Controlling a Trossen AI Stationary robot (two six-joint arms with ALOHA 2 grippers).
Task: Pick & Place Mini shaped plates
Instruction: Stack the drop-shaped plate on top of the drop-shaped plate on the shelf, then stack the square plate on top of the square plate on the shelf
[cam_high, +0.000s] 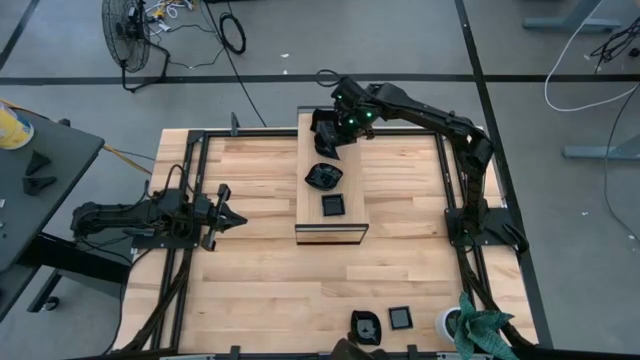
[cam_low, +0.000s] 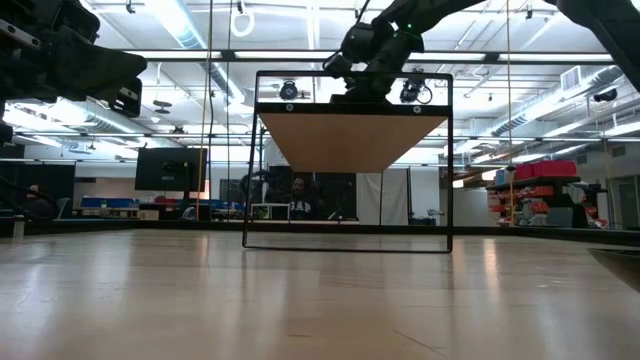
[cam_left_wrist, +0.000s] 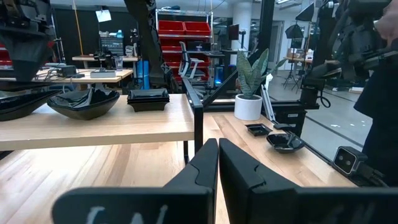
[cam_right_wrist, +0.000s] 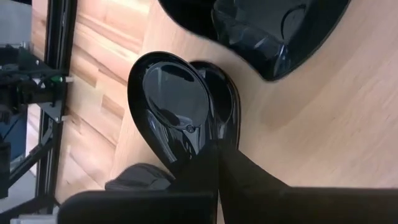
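Note:
My right gripper (cam_high: 327, 138) reaches over the far end of the raised wooden board (cam_high: 352, 160) and is shut on a glossy black teardrop plate (cam_right_wrist: 166, 102). A wavy-edged black plate (cam_high: 323, 177) and a square black plate (cam_high: 333, 205) rest flat on the board, nearer than the held one. Two more black plates (cam_high: 365, 325) (cam_high: 400, 318) lie on the table by its near edge. My left gripper (cam_high: 240, 216) waits shut above the table's left side, pointing at the board. In the low view the board (cam_low: 350, 135) hides the plates on it. My right gripper pinches the teardrop plate by its rim (cam_right_wrist: 194, 144) at one end, between the two fingers. The fingers (cam_right_wrist: 249, 180) lie along the plate's length. The plate is tilted over the board's far end; whether its other end touches the wood, I cannot tell.
The board stands on a black frame (cam_low: 448, 170) above the table's middle. A potted plant in a white pot (cam_high: 455, 322) stands at the near right corner, by the two loose plates. Black rails (cam_high: 195, 180) run along the table's left and right sides.

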